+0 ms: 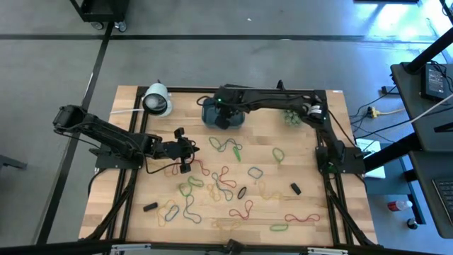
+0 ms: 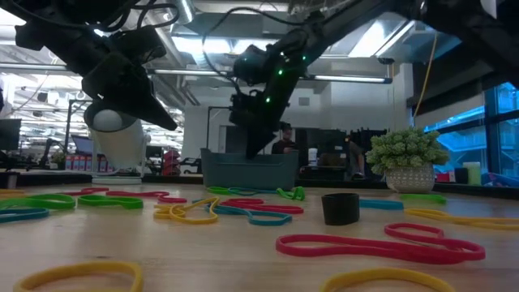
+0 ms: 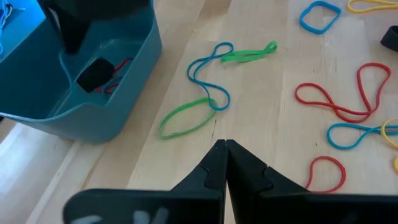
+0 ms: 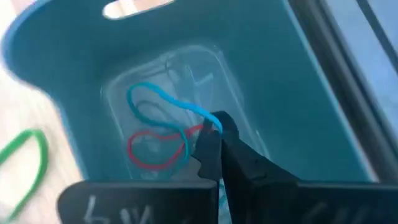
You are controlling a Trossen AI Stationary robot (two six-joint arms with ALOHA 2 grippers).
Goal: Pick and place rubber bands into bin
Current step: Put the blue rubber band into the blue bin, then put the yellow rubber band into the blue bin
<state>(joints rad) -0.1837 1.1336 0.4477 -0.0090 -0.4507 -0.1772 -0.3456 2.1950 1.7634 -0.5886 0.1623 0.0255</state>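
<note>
A teal-blue bin (image 4: 298, 93) holds a light blue rubber band (image 4: 163, 102) and a red rubber band (image 4: 152, 152). On the pale wooden table (image 3: 261, 112) lie green (image 3: 185, 118), blue (image 3: 208, 68), red (image 3: 339, 99) and yellow (image 2: 190, 212) loops. Both grippers are black: right gripper (image 4: 213, 146), left gripper (image 3: 224, 149).

Even overhead light, ceiling-strip glare in the low view, foreground bands blurred, right wrist view soft.

white cylinder (image 1: 157, 100), spiky green plant (image 2: 403, 152), wooden table (image 1: 311, 166)
</note>
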